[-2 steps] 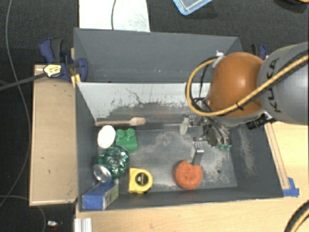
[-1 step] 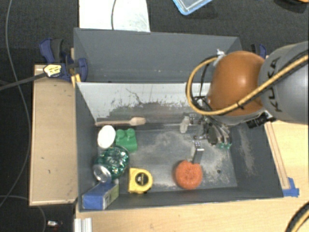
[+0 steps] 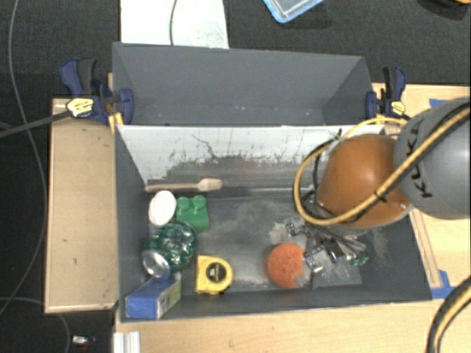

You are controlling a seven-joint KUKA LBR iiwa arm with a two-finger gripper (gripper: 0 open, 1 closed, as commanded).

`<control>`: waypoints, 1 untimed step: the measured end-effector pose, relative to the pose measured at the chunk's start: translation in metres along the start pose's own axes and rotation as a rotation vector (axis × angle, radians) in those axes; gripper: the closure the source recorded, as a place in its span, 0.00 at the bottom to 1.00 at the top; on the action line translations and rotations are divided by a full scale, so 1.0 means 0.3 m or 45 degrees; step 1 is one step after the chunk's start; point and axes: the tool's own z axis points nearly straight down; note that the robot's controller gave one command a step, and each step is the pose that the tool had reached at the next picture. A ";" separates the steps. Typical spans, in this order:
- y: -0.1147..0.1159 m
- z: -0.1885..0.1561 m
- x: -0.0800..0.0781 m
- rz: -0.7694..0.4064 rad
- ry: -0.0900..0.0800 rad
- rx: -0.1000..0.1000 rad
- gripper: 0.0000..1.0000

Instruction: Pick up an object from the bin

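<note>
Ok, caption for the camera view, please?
Claw low in the bin, beside an orange ball; heap at left.

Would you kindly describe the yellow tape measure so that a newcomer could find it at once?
Look into the grey metal bin and follow its near wall, left of the middle. There, between the blue box and the orange ball, lies the yellow tape measure. It is squarish with a dark round centre.

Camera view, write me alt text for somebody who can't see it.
The arm's end effector is low in the grey bin, at the view's lower right, close beside an orange ball. Along the left lie a yellow tape measure, a green block, a white disc, a blue box and a wooden-handled brush.
</note>
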 end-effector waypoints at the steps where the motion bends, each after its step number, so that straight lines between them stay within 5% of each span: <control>1: -0.009 -0.067 0.019 0.029 -0.007 0.002 0.00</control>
